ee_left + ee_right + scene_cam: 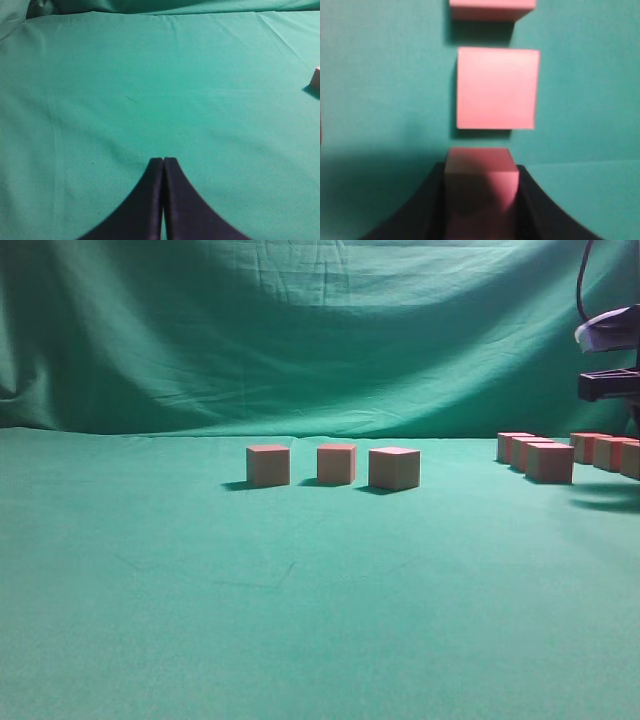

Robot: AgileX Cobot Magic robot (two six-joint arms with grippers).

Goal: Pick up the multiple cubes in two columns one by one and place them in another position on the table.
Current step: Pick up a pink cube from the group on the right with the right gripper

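Three salmon cubes stand in a row mid-table: one at the left [268, 465], one in the middle [336, 463], one at the right [394, 468]. At the far right more cubes form two columns, one fronted by a cube [550, 462], the other [610, 452] reaching the frame edge. In the right wrist view my right gripper [481, 172] has both dark fingers against the sides of a cube [480, 170]. Beyond it in the same column lie another cube [497, 87] and a third [492, 7]. My left gripper [163, 160] is shut and empty over bare table [150, 90].
An upright green cloth [300, 330] with folds closes off the back. Part of the right arm [608, 385] hangs above the right-hand columns. One cube's edge [316, 77] shows at the right border of the left wrist view.
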